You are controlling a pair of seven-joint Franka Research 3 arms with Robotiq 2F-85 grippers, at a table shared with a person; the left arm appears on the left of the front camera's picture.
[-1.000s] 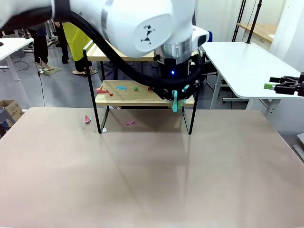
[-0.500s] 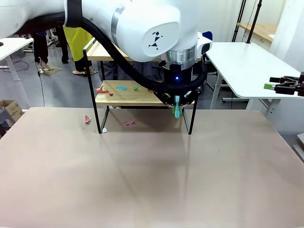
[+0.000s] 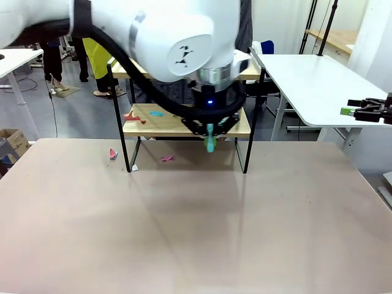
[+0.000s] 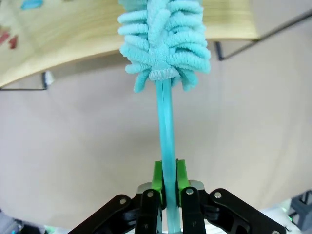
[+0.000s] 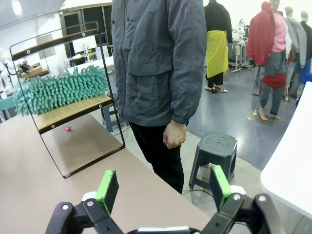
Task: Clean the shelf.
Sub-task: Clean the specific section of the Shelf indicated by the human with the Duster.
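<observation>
1. Turquoise fluffy microfibre duster [image 4: 165,39] with a thin plastic stick: my left hand [image 4: 168,173] is pressed together on that stick, pinching it between the green pads.
2. The small two-tier shelf [image 3: 159,127], light wooden boards in a thin black metal frame, stands at the far edge of the tan counter [image 3: 196,220].
3. The duster's head lies on the lower board.
4. Small red scraps [image 3: 131,116] and a blue scrap [image 3: 157,113] lie on that board, left of my arm.
5. A pink scrap [image 3: 166,158] lies on the counter under the shelf.
6. My right hand [image 5: 163,187] hangs well to the right of the shelf, fingers spread wide, holding nothing.
7. A person in a grey jacket [image 5: 161,63] stands just behind the shelf.
</observation>
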